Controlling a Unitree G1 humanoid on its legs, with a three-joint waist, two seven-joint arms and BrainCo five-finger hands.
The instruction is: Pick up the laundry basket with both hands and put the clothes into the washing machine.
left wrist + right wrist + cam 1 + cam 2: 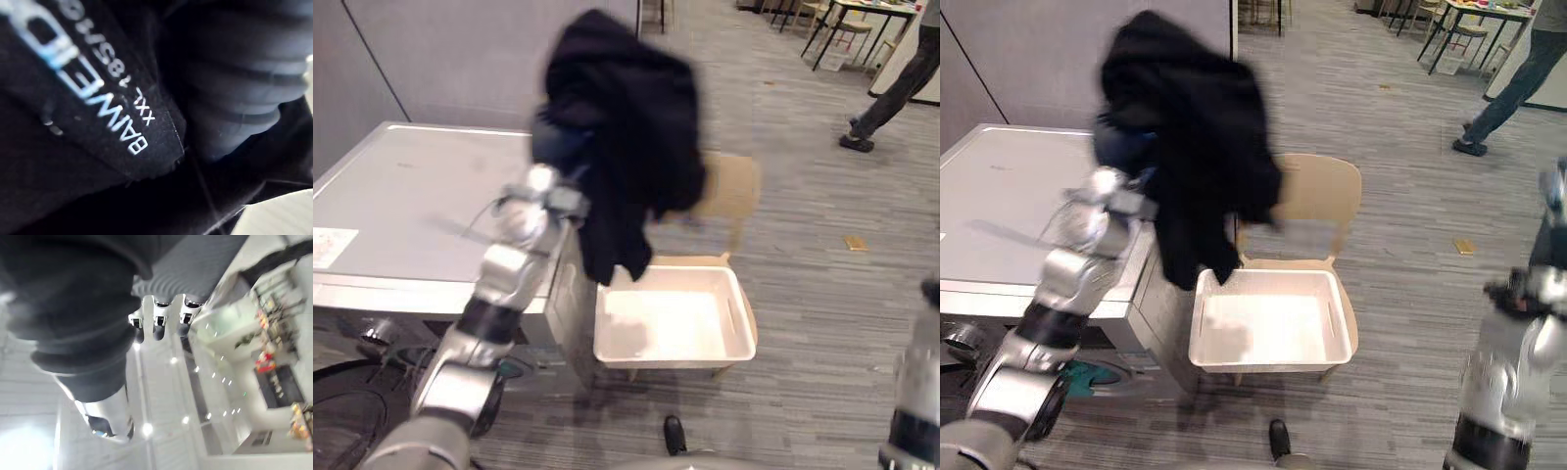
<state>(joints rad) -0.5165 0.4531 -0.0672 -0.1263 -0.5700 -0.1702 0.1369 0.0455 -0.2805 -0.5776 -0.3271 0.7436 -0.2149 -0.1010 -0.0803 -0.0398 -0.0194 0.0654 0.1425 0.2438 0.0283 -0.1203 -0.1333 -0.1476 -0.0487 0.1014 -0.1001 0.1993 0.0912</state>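
Note:
A black garment (626, 127) hangs high in the air from my raised left hand (558, 145), over the gap between the washing machine (411, 186) and the white laundry basket (744, 323). Its lower end dangles just above the basket's far left corner. The left wrist view has the black cloth (73, 147) with a sewn label pressed against the hand's dark cover. The basket sits on the seat of a light wooden chair (1317, 196), its inside bare white. My right hand (1528, 289) is raised high at the right, away from the basket, fingers (156, 318) relaxed and holding nothing.
The washing machine's flat grey top fills the left side, right beside the chair. A person (1518, 78) walks at the far right, near tables (862, 15) at the back. A small tan scrap (855, 242) lies on the grey carpet.

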